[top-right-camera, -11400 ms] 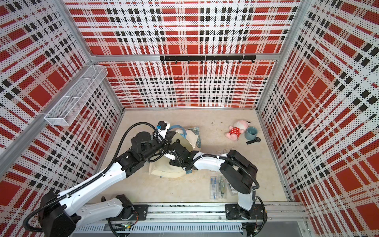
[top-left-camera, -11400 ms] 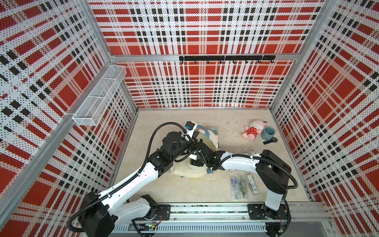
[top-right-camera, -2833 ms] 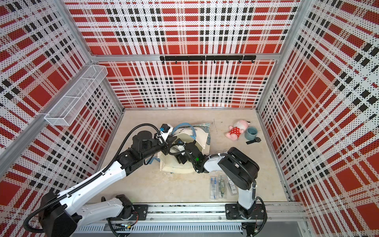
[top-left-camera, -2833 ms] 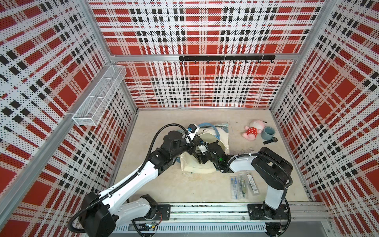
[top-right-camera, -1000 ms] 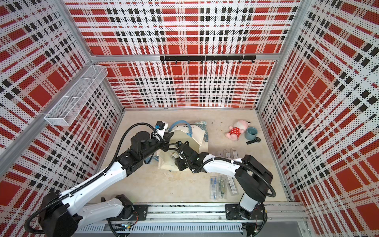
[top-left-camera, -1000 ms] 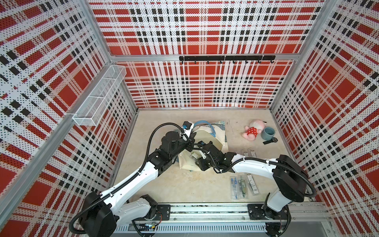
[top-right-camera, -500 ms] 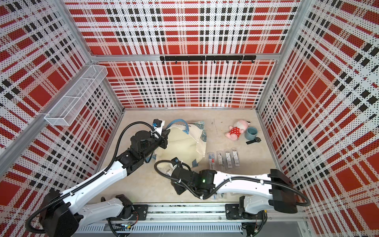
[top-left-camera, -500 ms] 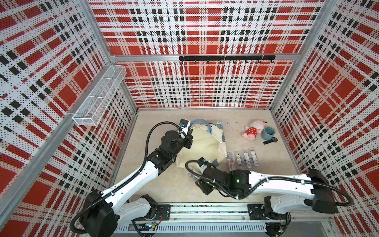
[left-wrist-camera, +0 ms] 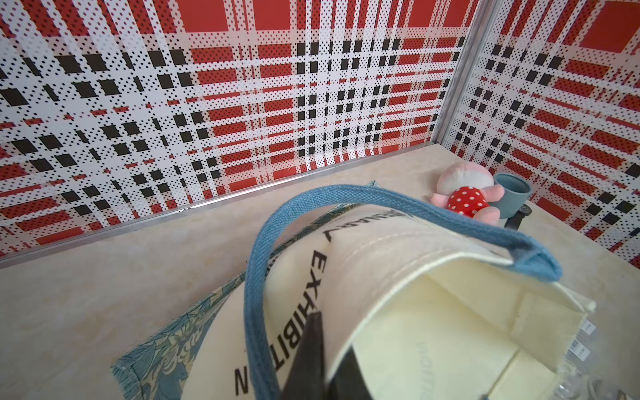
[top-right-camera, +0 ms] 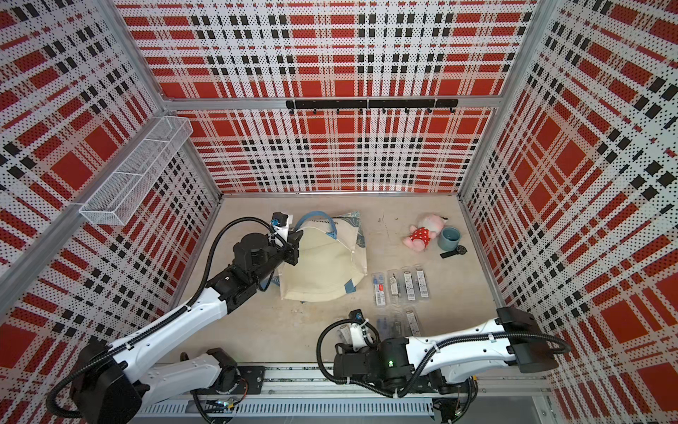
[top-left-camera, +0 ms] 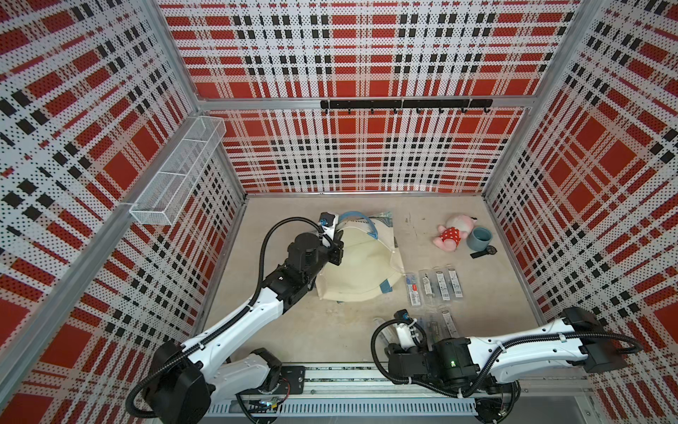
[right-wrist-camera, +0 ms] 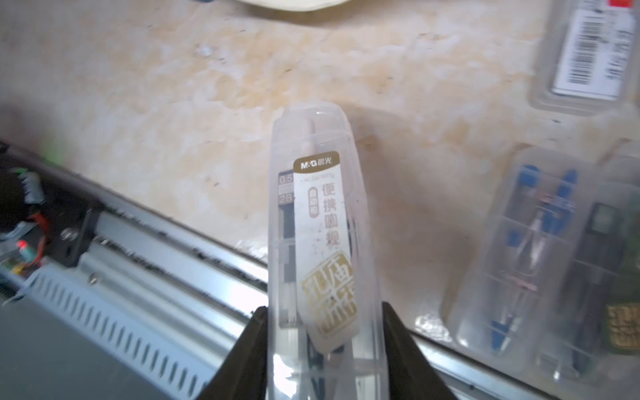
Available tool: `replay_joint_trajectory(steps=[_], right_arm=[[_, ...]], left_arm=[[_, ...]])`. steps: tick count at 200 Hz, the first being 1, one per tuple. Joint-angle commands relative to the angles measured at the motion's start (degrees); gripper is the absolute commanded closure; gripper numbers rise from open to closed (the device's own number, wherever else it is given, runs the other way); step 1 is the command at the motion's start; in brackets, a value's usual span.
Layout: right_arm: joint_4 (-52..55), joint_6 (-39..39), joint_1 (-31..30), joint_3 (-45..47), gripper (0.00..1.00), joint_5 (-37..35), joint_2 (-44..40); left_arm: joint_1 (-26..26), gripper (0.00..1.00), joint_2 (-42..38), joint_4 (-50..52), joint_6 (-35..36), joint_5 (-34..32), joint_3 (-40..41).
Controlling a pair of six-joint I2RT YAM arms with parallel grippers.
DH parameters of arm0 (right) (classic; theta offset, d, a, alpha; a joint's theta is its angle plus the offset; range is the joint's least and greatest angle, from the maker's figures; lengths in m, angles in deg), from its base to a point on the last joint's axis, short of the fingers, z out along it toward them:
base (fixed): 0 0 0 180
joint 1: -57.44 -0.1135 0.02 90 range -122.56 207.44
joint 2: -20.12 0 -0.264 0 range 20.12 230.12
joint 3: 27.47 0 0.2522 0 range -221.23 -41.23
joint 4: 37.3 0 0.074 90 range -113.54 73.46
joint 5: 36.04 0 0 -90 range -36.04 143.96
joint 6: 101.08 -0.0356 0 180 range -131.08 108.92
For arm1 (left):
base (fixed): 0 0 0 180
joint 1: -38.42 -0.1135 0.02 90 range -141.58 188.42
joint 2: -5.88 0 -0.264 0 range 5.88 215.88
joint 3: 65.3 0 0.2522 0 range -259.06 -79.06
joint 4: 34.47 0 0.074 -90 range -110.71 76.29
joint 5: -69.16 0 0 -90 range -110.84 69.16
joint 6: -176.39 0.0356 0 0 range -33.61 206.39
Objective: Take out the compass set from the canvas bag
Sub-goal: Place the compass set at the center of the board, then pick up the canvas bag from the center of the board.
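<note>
The cream canvas bag (top-left-camera: 361,270) (top-right-camera: 323,266) lies on its side with the mouth toward the front, its blue strap handle (left-wrist-camera: 263,249) arching over the black lettering. My left gripper (left-wrist-camera: 329,360) (top-left-camera: 336,253) is shut on the bag's upper rim and holds the mouth up. The bag's cream inside (left-wrist-camera: 433,322) shows nothing in it. My right gripper (right-wrist-camera: 323,311) is shut on a compass set (right-wrist-camera: 318,225), a clear plastic case with a white and gold label. It hangs low over the table's front edge, also in a top view (top-left-camera: 381,330).
Several more clear compass cases lie right of the bag, a row (top-left-camera: 434,284) and a few nearer the front (top-left-camera: 442,323) (right-wrist-camera: 540,249). A pink plush (top-left-camera: 453,236), a grey-blue cup (top-left-camera: 480,238) and a black watch (top-left-camera: 484,252) sit back right. A wire basket (top-left-camera: 176,176) hangs on the left wall.
Over the last second my right gripper came out of the bag with the compass set and swung to the table's front edge. The left gripper kept its hold on the rim.
</note>
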Motion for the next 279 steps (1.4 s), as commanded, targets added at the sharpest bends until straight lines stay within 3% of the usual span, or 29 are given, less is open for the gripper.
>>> replay_joint_trajectory(steps=[1,82,116,151,178,203,246,279], right_arm=[[-1.5,-9.1,0.4,3.4,0.65,-5.8,-1.6],[-13.3,-9.1,3.6,11.0,0.5,0.6,0.1],[-12.9,-9.3,4.6,12.0,0.38,1.8,-0.6],[-10.7,-5.1,8.0,10.4,0.37,2.5,-3.0],[-6.6,6.2,14.4,0.8,0.36,0.0,-7.5],[-19.1,16.1,25.8,-1.6,0.3,7.8,-9.9],[-41.8,14.8,44.8,4.5,0.28,23.2,-10.3],[-52.6,15.2,51.2,5.5,0.28,28.2,-4.2]], left_arm=[[-0.5,1.0,-1.6,-4.2,-0.6,-0.4,-0.3],[-0.4,1.0,-0.7,-4.0,-0.8,0.7,-0.8],[-0.4,1.0,-0.3,-3.7,-1.5,1.4,-1.4],[-0.4,1.0,0.5,-1.6,-3.8,2.6,-3.3],[-1.8,1.0,3.1,4.0,-9.9,4.2,-8.8],[-4.1,1.0,5.2,5.9,-19.8,4.9,-13.4],[-8.7,1.0,4.1,-1.0,-37.0,8.8,-12.0],[-7.8,1.0,4.8,-3.9,-42.4,10.8,-11.8]])
